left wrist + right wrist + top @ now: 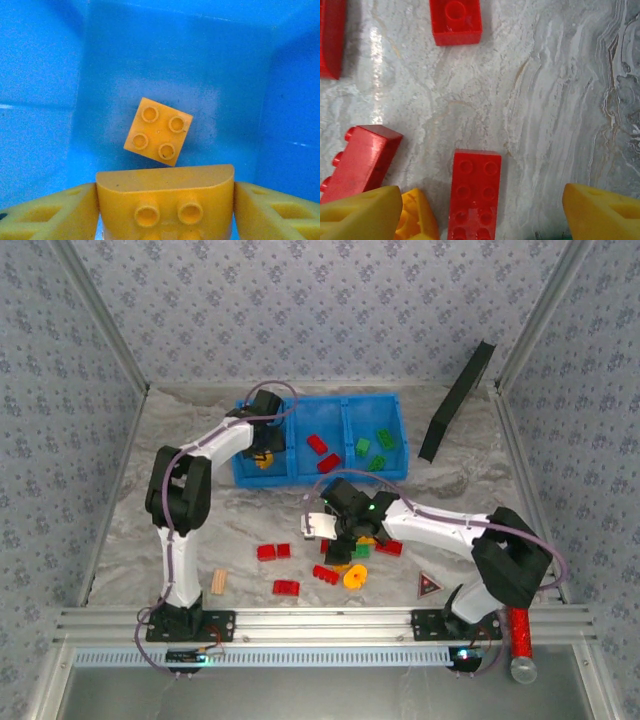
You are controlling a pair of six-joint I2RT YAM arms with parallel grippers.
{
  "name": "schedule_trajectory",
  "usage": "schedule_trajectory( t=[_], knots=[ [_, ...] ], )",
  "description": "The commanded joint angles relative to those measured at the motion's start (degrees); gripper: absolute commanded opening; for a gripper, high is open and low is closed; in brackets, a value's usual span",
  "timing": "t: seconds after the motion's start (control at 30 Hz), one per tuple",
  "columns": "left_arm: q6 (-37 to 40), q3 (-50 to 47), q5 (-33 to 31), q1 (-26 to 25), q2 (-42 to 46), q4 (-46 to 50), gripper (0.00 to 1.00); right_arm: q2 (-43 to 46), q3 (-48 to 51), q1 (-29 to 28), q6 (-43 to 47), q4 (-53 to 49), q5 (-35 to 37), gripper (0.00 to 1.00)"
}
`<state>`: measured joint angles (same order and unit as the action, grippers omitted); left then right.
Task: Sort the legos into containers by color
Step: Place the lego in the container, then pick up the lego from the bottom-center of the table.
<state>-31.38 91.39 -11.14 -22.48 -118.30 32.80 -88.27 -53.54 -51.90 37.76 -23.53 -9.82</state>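
The blue bin (300,478) stands at the back with three compartments. My left gripper (262,448) reaches down into the left compartment (45,75) and is shut on a yellow brick with a rounded edge (165,195). A yellow four-stud brick (158,131) lies on the floor just below it. Red bricks (323,453) lie in the middle compartment, green ones (374,448) in the right. My right gripper (345,528) hangs open over a pile on the table, its fingers (360,215) either side of a long red brick (474,192). A yellow brick (417,215) lies below the left finger.
Loose red bricks (272,551) and a yellow gear ring (354,576) lie near the front. More red bricks (456,20) lie around the right gripper. There is also a tan wooden block (218,581), a dark triangle (428,586), and a black panel (458,400) leaning at the back right.
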Motion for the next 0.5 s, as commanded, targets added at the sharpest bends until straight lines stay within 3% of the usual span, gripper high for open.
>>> schedule_trajectory(
  t=[0.0,0.23,0.47],
  knots=[
    [1.40,1.21,1.10,0.51,3.10,-0.06,0.73,-1.60,-0.52,0.18,1.80,0.80,0.52,0.82],
    [2.70,0.62,2.41,1.03,7.47,-0.67,0.83,-4.63,-0.75,0.04,2.46,2.42,1.82,0.76],
    [4.31,0.10,3.90,1.25,12.38,-0.48,0.85,-8.20,-0.18,-0.96,4.62,3.26,4.59,0.69]
  ],
)
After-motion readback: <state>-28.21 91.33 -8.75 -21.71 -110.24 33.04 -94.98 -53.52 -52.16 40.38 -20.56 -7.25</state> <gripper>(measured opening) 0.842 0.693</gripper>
